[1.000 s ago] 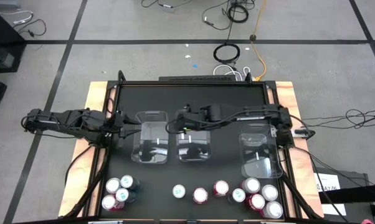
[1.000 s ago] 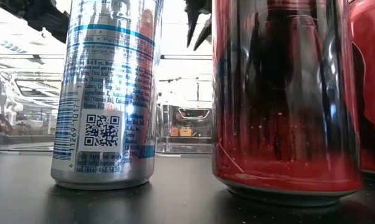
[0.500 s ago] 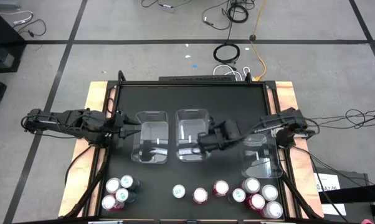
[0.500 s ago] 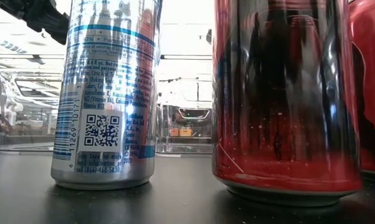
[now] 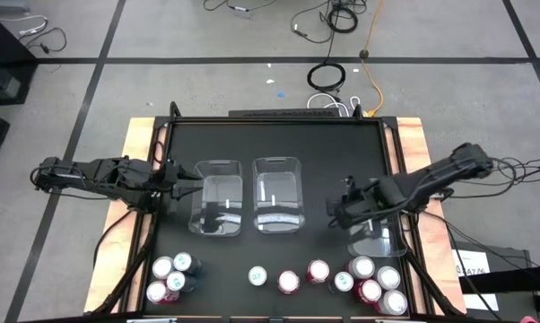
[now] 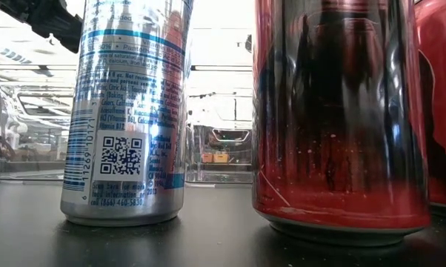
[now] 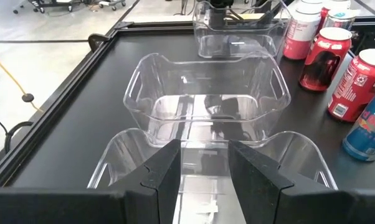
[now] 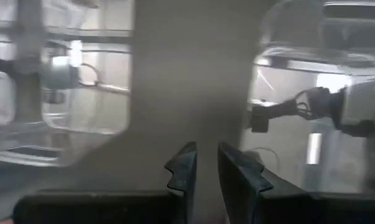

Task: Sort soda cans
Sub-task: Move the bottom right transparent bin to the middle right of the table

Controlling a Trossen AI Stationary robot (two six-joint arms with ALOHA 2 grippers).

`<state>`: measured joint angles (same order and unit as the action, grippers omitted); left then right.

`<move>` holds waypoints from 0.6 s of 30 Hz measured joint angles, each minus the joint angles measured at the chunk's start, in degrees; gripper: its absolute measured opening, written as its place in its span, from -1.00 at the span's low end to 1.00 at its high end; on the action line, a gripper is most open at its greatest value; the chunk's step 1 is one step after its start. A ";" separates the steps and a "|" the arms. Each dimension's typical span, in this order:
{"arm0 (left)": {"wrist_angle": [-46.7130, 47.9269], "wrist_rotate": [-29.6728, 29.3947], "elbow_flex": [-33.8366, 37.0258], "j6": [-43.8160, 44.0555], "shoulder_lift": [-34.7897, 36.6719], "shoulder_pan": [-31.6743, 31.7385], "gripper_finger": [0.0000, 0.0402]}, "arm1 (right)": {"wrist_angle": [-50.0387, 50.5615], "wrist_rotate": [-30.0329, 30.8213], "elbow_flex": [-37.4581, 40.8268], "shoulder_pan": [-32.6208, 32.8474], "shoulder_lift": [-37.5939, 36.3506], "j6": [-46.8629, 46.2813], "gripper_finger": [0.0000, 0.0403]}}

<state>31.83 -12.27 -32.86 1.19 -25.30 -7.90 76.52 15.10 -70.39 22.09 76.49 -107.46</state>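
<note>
High view: on the left we see the left gripper (image 5: pixel 182 186) beside the left clear bin (image 5: pixel 218 199), jaws open, holding nothing. The soda cans (image 5: pixel 317 272) stand in a row along the table's (image 5: pixel 324 148) near edge. On the right, the right gripper (image 5: pixel 337 212) is just beside the right bin (image 5: pixel 378 235), jaws nearly shut, empty.

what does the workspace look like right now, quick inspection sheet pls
surface: black table, wooden edges.
job's things: soda cans standing along the near edge; three clear bins in a row, no can seen inside.
clutter: nothing seen.
grippers: left gripper open at the left bin's edge; right gripper nearly shut, empty, beside the right bin.
cables: coils on the floor beyond the table.
surroundings: grey floor, dark tape lines.
</note>
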 joint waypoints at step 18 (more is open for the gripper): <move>-0.04 -0.18 0.00 1.53 0.00 0.00 -0.28 | -14.75 -10.96 15.35 -0.50 0.94 2.14 -0.18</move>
<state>31.79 -12.45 -32.86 2.72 -25.30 -7.90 61.77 4.14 -55.03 21.59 77.42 -105.32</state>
